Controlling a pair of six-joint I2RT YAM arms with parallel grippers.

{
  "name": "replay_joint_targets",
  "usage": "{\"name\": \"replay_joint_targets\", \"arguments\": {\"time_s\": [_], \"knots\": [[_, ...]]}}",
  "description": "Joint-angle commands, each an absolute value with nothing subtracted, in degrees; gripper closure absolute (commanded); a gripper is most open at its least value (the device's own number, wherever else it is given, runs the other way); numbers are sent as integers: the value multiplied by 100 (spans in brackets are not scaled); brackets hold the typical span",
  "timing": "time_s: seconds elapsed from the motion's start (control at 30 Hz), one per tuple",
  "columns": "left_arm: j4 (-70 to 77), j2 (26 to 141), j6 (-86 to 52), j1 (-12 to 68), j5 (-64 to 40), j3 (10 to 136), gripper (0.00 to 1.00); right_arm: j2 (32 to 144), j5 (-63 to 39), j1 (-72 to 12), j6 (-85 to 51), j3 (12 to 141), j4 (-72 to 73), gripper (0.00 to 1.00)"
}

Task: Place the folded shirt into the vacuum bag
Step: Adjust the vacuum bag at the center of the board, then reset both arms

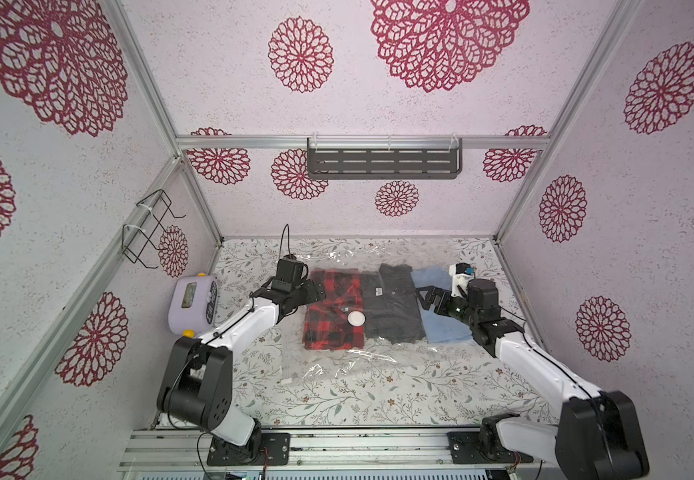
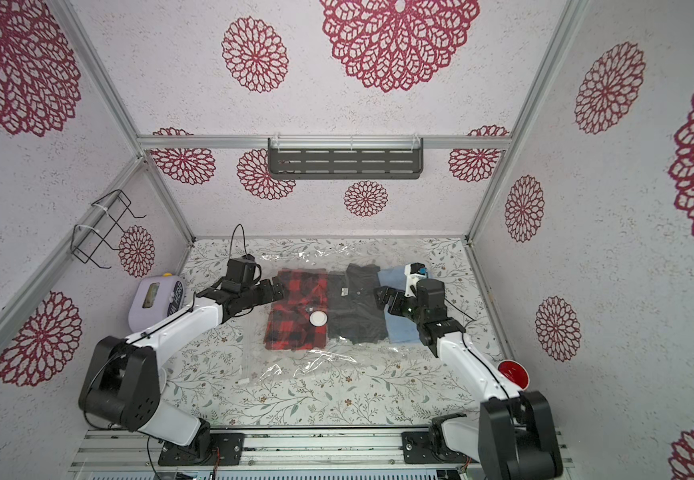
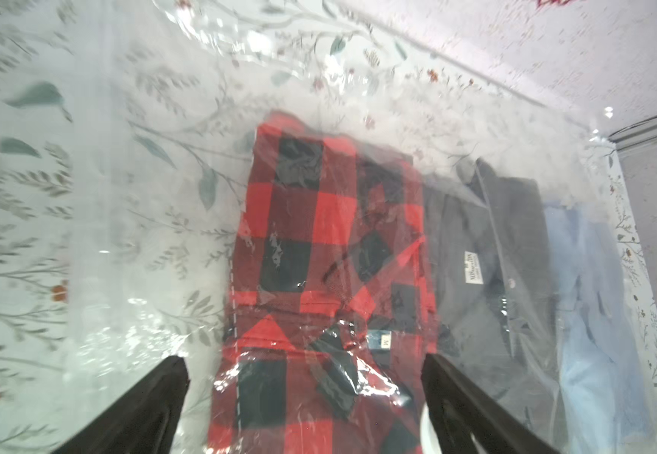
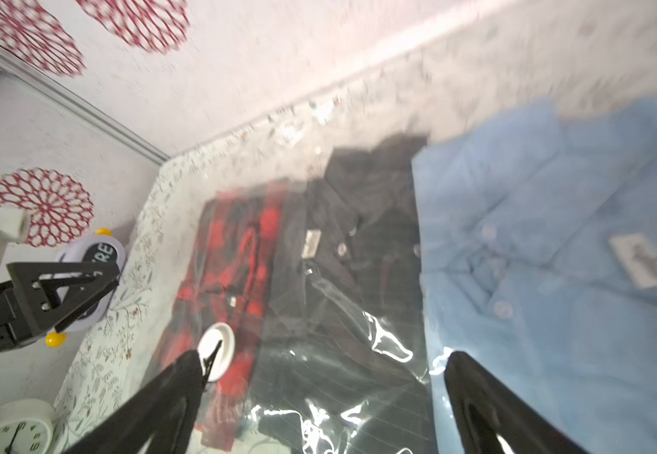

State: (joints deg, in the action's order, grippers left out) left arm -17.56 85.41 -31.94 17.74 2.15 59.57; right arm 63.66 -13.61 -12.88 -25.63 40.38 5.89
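Across the middle of the surface [image 1: 378, 399], the vacuum bag [image 1: 337, 365] lies flat, long axis running side to side, valve cap [image 1: 356, 319] facing up. Three folded shirts sit in a row along it, each with its own long axis running from the near edge toward the back wall. A plaid shirt [image 1: 328, 324] is at the left, a dark shirt [image 1: 391, 307] in the middle, and the blue shirt [image 1: 441, 324] at the right end, touching the dark one.

I read the right claw [image 1: 426, 299] as open. In the right wrist view its fingers [image 4: 169, 393] stand wide apart with nothing between them, over the line where the dark and blue shirts meet. The left claw [image 1: 318, 293] is likewise open and empty (it hangs above the plaid shirt's left side).

Key relation: the blue shirt lies just below and outward of the right claw, so the right arm is the nearer one. The left arm is well apart from it. Film appears to cover the blue shirt in the left wrist view, yet I cannot tell whether its outer edge sits inside the bag's mouth. My judgement is that placement is nearly complete. Any remaining move would be a leftward push, across the shirt's long axis.
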Motion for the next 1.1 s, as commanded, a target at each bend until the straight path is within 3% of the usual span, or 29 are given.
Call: {"name": "replay_joint_targets", "arguments": {"time_s": [0.0, 0.33, 0.5, 0.73, 1.07], "knots": [[-2329, 7973, -2694, 1766, 968, 6031, 3, 5455, -386, -1265, -1889, 4115, 187, 1], [-1506, 6412, -1976, 1725, 2146, 4966, 3, 3270, 1308, -1271, -1149, 3020, 32, 1], [-595, 5994, -1568, 1409, 2397, 4113, 3, 2971, 1665, -1274, -1197, 2413, 290, 1], [-109, 6913, -1341, 276, 1819, 3996, 3, 3872, 1766, -1253, -395, 1157, 2958, 1], [1402, 7859, -1739, -840, 1139, 3497, 3, 6633, 1600, -724, -330, 649, 6139, 1]]}}
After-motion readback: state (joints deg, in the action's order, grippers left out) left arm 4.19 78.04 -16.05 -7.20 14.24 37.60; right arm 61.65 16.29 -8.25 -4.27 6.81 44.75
